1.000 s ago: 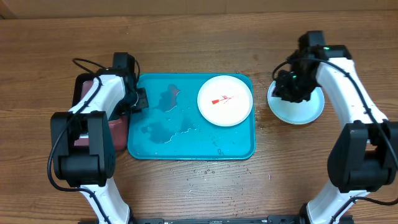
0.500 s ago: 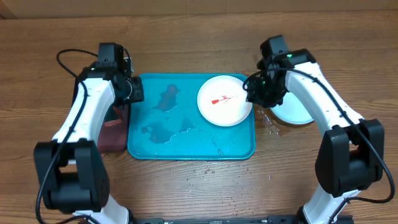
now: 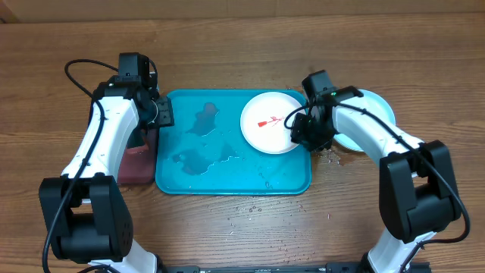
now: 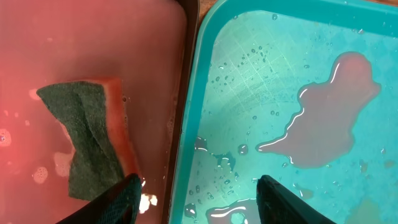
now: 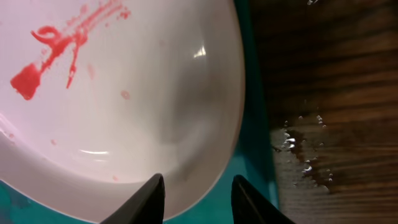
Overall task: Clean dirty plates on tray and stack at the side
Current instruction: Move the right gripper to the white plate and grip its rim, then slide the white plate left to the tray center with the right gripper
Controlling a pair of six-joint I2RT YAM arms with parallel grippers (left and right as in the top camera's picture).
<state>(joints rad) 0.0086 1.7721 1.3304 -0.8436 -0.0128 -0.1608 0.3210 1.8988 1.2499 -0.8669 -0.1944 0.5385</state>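
Note:
A white plate (image 3: 269, 125) (image 5: 124, 93) with a red smear lies in the far right corner of the turquoise tray (image 3: 227, 178) (image 4: 249, 74). My right gripper (image 3: 301, 133) (image 5: 198, 200) hangs open over this plate's right rim, one finger above the plate and the other above the tray. Beside the tray on the right, a light blue plate (image 3: 377, 108) rests on the table, partly hidden by my right arm. My left gripper (image 3: 161, 114) (image 4: 199, 198) is open and empty above the tray's left rim.
A dark tray with pink water (image 3: 136, 161) (image 4: 93, 37) stands left of the turquoise one, a green-and-orange sponge (image 4: 93, 140) lying in it. Pinkish puddles (image 4: 329, 118) spread on the turquoise tray. Water drops (image 3: 258, 208) dot the table in front and at the right.
My left gripper has opened, and the sponge now lies loose in the pink water. My right arm has swung left from the light blue plate to the white plate's rim.

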